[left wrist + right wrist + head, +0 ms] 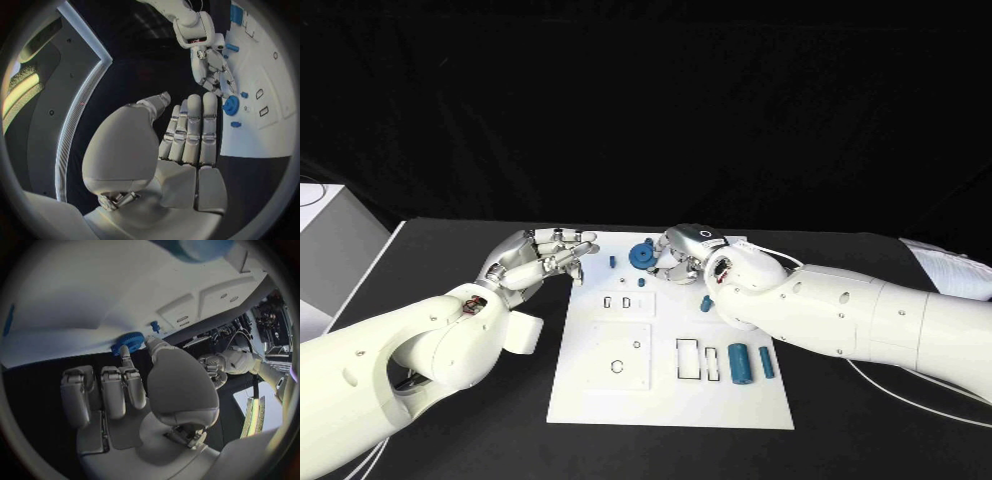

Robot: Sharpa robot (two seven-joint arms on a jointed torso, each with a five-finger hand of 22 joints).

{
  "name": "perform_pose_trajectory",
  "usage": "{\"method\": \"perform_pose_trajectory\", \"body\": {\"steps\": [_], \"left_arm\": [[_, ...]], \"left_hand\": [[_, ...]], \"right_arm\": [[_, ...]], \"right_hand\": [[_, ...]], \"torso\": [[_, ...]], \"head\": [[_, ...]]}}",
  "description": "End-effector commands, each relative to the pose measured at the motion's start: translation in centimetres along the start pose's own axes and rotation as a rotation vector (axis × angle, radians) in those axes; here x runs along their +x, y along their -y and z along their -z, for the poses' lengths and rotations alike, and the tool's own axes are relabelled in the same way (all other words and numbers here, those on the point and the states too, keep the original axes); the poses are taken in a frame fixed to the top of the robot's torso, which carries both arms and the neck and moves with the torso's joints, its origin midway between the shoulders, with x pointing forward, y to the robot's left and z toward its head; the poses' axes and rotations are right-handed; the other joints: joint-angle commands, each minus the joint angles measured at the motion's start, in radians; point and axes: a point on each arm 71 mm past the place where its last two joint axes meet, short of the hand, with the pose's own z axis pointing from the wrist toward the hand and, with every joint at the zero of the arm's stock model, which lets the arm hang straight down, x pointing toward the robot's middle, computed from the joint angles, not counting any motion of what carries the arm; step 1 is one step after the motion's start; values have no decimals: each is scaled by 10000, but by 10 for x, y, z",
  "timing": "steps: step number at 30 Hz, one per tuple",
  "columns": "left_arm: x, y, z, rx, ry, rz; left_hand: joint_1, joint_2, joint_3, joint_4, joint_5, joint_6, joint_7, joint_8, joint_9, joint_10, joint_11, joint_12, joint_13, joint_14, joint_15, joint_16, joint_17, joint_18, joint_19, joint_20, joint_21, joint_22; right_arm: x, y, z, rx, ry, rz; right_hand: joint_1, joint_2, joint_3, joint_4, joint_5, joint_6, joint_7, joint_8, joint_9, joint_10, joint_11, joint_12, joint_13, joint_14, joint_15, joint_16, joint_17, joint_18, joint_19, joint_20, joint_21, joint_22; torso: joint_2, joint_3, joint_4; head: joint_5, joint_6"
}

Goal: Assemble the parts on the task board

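The white task board (625,400) lies in the middle of the black table. A blue gear (642,256) sits at its far edge. My right hand (687,255) reaches it from the right and pinches its rim between thumb and a fingertip (125,351), the other fingers curled in; the gear (128,342) shows just past them. My left hand (545,258) hovers off the board's far left corner, fingers (194,130) close together, holding nothing. From the left wrist view, the right hand (212,65) stands over the gear (231,106).
A small blue peg (613,261) stands left of the gear. Another small blue piece (707,303) lies under my right forearm. Two blue cylinders (738,362) (766,362) lie at the board's near right, beside outlined slots (688,358). A white box (329,250) stands far left.
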Motion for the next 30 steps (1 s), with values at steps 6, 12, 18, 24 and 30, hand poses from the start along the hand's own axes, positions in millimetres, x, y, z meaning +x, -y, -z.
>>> {"method": "perform_pose_trajectory", "body": {"steps": [6, 12, 18, 24, 30], "left_arm": [[2, 1, 0, 70, -137, 18], [1, 1, 0, 66, -127, 6], [1, 1, 0, 64, -130, 4], [2, 1, 0, 64, -149, 14], [3, 1, -1, 56, -161, 22]], "left_hand": [[-74, -6, 53, 7, -28, -59, -15, 7, 13, -69, 28, -36, 12, -69, 3, 44, 2, 151, -82, 22, 64, 12], [-74, -6, 53, 7, -28, -59, -15, 7, 13, -69, 28, -36, 12, -69, 3, 44, 2, 151, -82, 22, 64, 12], [-74, -6, 53, 7, -28, -59, -15, 7, 13, -69, 28, -36, 12, -69, 3, 44, 2, 151, -82, 22, 64, 12], [-74, -6, 53, 7, -28, -59, -15, 7, 13, -69, 28, -36, 12, -69, 3, 44, 2, 151, -82, 22, 64, 12], [-74, -6, 53, 7, -28, -59, -15, 7, 13, -69, 28, -36, 12, -69, 3, 44, 2, 151, -82, 22, 64, 12]], "right_arm": [[-5, -3, 0, 7, 673, -11], [-7, -4, -1, 163, 898, 33], [-6, -5, -4, 222, 800, 53], [-2, -7, -10, 240, 502, 60], [0, -8, -16, 302, 346, 123]], "right_hand": [[-31, -105, 86, -18, -62, 72, 12, 31, -21, 1061, 25, 21, 2635, 964, 18, 43, 2194, -70, 1047, -6, 46, 2633], [6, -138, 113, -37, -71, 64, 15, 22, -27, 1061, 27, 21, 2635, 961, 21, 40, 2181, -70, 1047, -6, 46, 2633], [71, -199, 168, -52, -131, 18, 31, -14, -46, 1061, 38, 21, 2635, 958, 31, 36, 2169, -70, 1047, -1, 46, 2633], [83, -246, 185, -42, -178, -29, 47, -46, -63, 1061, 51, 21, 2635, 957, 40, 34, 2164, -70, 1047, 5, 46, 2633], [83, -246, 185, -42, -178, -29, 47, -46, -63, 1061, 51, 21, 2635, 957, 40, 34, 2164, -70, 1047, 5, 46, 2633]], "torso": [[4, -6, -3], [0, -12, 13], [-4, -2, -3], [0, -6, -3], [-4, -11, 23]], "head": [[12, -19], [-18, 2], [12, -14], [-6, -15], [-16, -19]]}}
